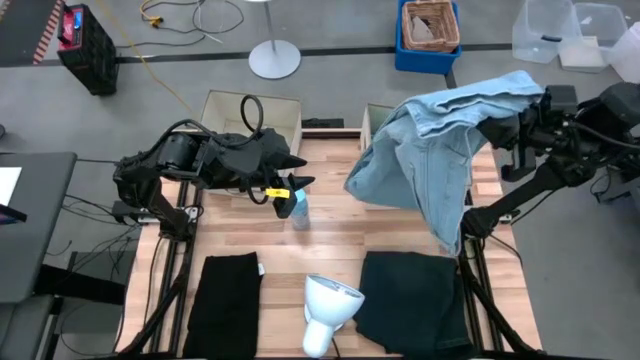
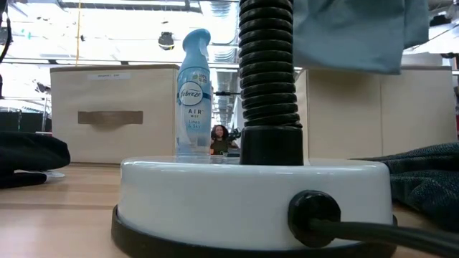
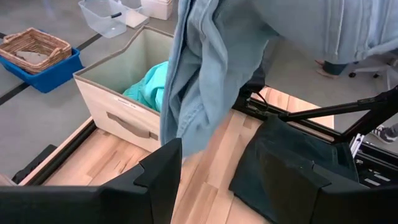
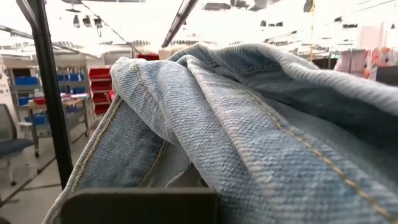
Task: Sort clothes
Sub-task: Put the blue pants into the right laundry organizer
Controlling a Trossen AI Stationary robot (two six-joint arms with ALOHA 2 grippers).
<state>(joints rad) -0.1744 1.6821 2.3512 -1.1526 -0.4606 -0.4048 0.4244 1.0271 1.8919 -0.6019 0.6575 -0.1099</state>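
Observation:
A grey-blue denim garment [image 1: 440,150] hangs lifted over the table's far right, draped over my right gripper [image 1: 497,120], whose fingers are buried in the cloth. My left gripper [image 3: 239,196] stands open and empty above the table's middle left, near the blue bottle [image 1: 298,208]. A black garment [image 1: 225,300] lies flat at the near left. A dark teal-black one [image 1: 412,298] lies flat at the near right. A turquoise garment [image 3: 148,90] lies inside the right beige box [image 3: 118,93]. My right gripper is shut on the denim garment near its upper part [image 1: 478,108], but folds of cloth [image 4: 249,124] cover the fingers, so the kind of hold cannot be told. The garment drapes over the gripper and hangs slack below it, its lower edge [image 2: 351,61] above the table.
Two beige fabric boxes [image 1: 252,115] [image 1: 376,122] stand along the far edge. A white lamp [image 1: 328,305] with a ribbed black neck [image 2: 269,72] stands at the near middle. The spray bottle [image 2: 193,93] stands upright mid-table. Baskets and bins sit on the floor beyond.

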